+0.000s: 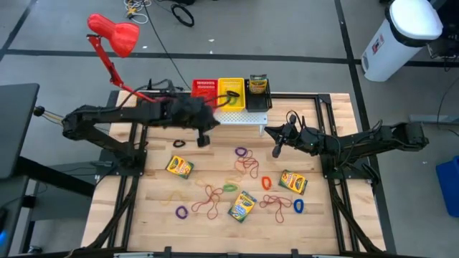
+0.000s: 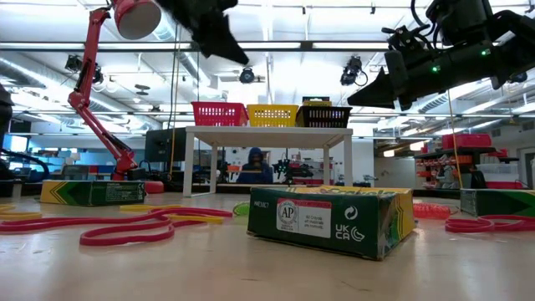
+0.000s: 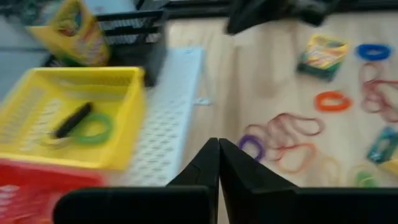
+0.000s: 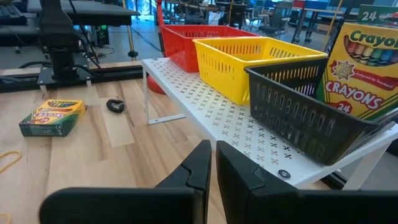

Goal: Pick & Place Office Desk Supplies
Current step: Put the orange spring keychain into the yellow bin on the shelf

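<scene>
Three yellow-and-green crayon boxes lie flat on the table (image 1: 179, 167) (image 1: 242, 206) (image 1: 292, 181); another stands in the black basket (image 4: 364, 62). Loose rubber bands lie among them: purple (image 1: 242, 152), red (image 1: 208, 201), orange (image 1: 266, 183), blue (image 1: 298, 206). A green rubber band (image 3: 93, 127) lies in the yellow basket (image 1: 231, 93) beside a dark piece. My left gripper (image 3: 219, 146) is shut and empty, raised above the white rack's front edge (image 1: 209, 129). My right gripper (image 4: 212, 149) is shut and empty, hovering right of the rack (image 1: 276, 147).
The white perforated rack (image 1: 240, 118) at the far edge bears red (image 1: 204, 89), yellow and black baskets. A red desk lamp (image 1: 111, 36) rises at the far left. A small black object (image 1: 178, 143) lies on the wood near the left arm.
</scene>
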### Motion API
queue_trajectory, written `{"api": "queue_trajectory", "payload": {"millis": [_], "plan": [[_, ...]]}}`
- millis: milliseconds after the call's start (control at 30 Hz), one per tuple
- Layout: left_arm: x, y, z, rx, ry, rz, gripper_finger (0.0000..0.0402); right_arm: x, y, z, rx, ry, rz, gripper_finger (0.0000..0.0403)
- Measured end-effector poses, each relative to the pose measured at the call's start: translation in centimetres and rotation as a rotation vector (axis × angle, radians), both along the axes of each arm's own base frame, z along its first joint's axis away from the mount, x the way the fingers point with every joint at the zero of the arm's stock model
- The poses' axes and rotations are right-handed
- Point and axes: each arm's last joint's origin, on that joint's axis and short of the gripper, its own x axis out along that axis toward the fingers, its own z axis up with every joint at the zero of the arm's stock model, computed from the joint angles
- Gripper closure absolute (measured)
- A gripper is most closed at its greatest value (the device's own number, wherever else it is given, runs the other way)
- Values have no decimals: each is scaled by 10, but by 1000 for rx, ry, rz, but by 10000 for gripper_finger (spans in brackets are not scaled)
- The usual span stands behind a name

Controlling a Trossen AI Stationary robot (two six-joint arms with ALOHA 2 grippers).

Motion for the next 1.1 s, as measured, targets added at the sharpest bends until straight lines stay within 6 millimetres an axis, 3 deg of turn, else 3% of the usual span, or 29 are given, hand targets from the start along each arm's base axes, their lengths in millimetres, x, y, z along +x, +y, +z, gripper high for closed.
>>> {"api": "queue_trajectory", "payload": {"millis": [333, 533, 1100], "plan": [[-32, -49, -60, -65, -333, -141, 390, 0, 0, 0, 0, -1, 0, 370], [-46, -62, -87, -105, -513, -186, 390, 0, 0, 0, 0, 0, 0, 370], [-51, -61, -94, -146, -574, -173, 390, 0, 0, 0, 0, -1, 0, 370]]}}
